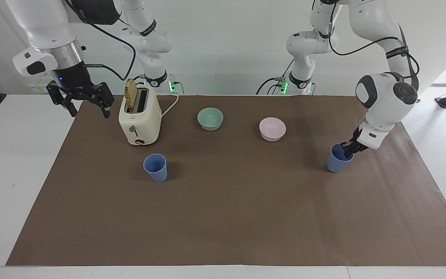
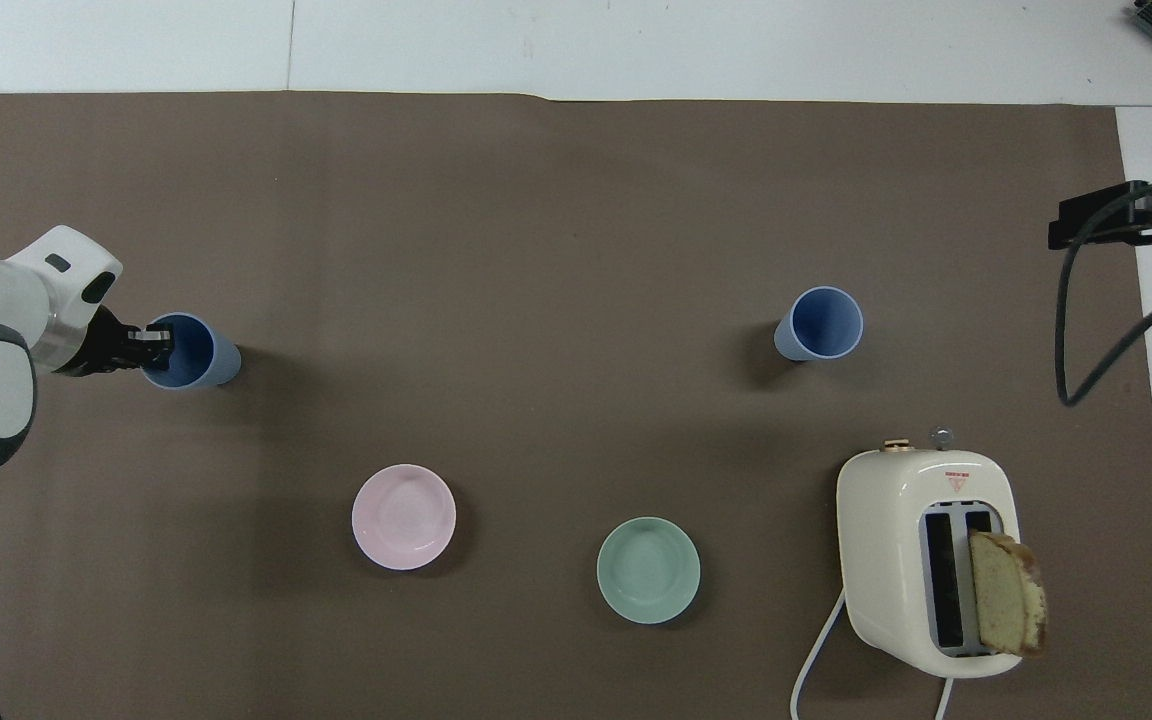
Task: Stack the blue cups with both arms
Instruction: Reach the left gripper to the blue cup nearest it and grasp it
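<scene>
Facing view: the left tool (image 1: 347,149) was at the rim of a blue cup (image 1: 337,162) toward the left arm's end of the desk (image 1: 21,186), apparently pinching its wall. The second blue cup (image 1: 155,167) stood upright, farther from the robots than the toaster (image 1: 139,116). The right tool (image 1: 87,101) hung spread beside the toaster, waiting.

Overhead view: a pink bowl (image 2: 403,516) and a green bowl (image 2: 648,570) lay nearer the robots than both cups. The mat between the cups was unobstructed.
</scene>
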Controlling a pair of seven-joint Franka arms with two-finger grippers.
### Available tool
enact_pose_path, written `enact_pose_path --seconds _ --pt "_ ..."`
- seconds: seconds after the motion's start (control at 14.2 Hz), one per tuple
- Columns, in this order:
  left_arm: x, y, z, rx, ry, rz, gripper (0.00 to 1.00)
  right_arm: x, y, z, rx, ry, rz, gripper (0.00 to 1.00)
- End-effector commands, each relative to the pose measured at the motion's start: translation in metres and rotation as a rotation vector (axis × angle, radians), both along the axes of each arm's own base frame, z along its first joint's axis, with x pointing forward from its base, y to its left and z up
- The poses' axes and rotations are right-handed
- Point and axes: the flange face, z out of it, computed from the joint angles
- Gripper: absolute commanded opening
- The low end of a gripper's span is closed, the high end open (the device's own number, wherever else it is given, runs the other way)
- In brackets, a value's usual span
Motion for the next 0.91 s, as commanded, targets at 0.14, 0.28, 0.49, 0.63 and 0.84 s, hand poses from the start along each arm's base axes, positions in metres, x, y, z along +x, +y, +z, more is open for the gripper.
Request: enact_pose_path --seconds 0.14,0.28,0.49,0.63,0.84 --pt "0.008 -0.022 0.111 -0.067 0.031 0.028 0.00 -0.006 0.000 0.002 0.017 0.002 0.016 1.00" --pt "0.002 -0.066 0.134 -0.083 0.024 0.089 0.00 -0.006 0.000 0.002 0.017 0.002 0.016 1.00" --pt "-0.007 -0.149 0.138 -0.095 0.012 0.153 0.00 -0.006 0.000 0.002 0.017 0.002 0.016 1.00" --pt "-0.015 -0.197 0.129 -0.103 0.005 0.144 0.00 -0.006 0.000 0.002 0.017 0.002 0.016 1.00" --pt "-0.022 -0.273 0.096 -0.132 -0.014 0.169 0.00 -0.006 0.000 0.002 0.017 0.002 0.016 1.00"
